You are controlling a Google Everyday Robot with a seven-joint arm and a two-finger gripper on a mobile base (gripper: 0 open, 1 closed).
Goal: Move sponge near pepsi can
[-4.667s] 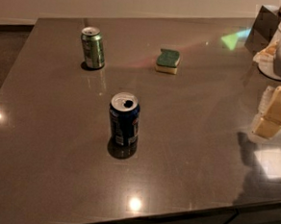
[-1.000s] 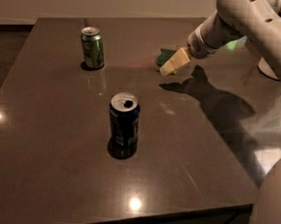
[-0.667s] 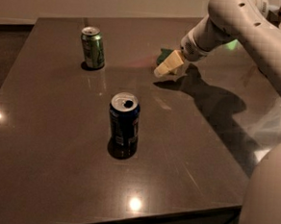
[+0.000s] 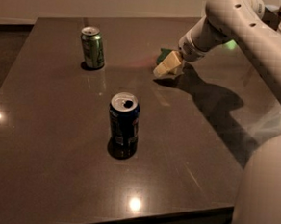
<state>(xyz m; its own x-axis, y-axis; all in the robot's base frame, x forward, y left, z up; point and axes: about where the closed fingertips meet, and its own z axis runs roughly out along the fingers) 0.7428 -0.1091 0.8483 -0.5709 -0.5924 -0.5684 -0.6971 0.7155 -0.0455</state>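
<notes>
The sponge lies on the dark table at the back centre-right; only its dark green edge shows, as the gripper covers most of it. My gripper reaches down from the upper right and sits right over the sponge, its pale fingers at the sponge's near side. The pepsi can, dark blue with a silver opened top, stands upright in the middle of the table, well in front and to the left of the sponge.
A green can stands upright at the back left. The table's front edge runs along the bottom. My white arm spans the right side, with the robot body at the lower right.
My arm came in from the right, reached the sponge and has edged a little further left and down over it. The cans have not moved.
</notes>
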